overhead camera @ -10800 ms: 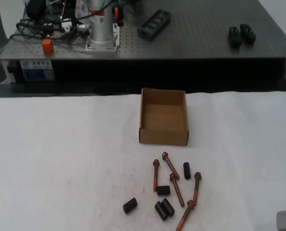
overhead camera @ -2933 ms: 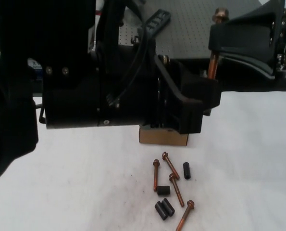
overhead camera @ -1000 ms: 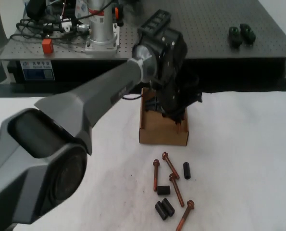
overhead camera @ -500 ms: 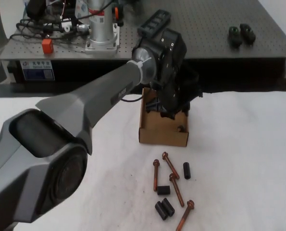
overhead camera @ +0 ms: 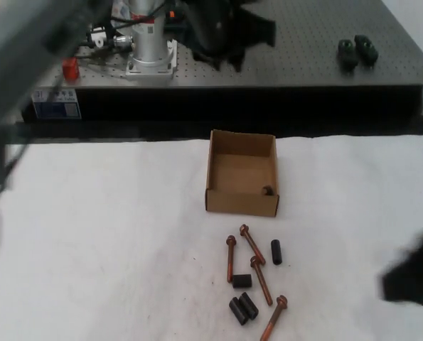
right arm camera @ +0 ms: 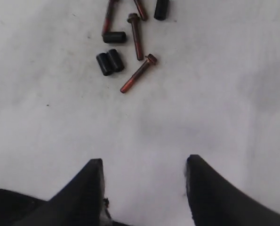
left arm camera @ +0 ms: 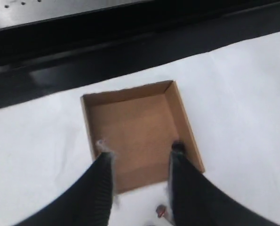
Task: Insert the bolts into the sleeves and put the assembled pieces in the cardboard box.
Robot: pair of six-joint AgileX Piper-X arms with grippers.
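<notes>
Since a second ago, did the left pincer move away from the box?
Yes. The left pincer was down at the box; in the high view it now sits higher, against the metal bench behind.

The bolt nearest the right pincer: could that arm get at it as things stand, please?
Probably yes: the right pincer is open, and only bare cloth lies between it and the bolt.

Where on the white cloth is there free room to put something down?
The white cloth is bare to the left of the cardboard box and to its right. In front of the box it is crowded: bolts and sleeves lie close together there; left of them the cloth is bare again.
</notes>
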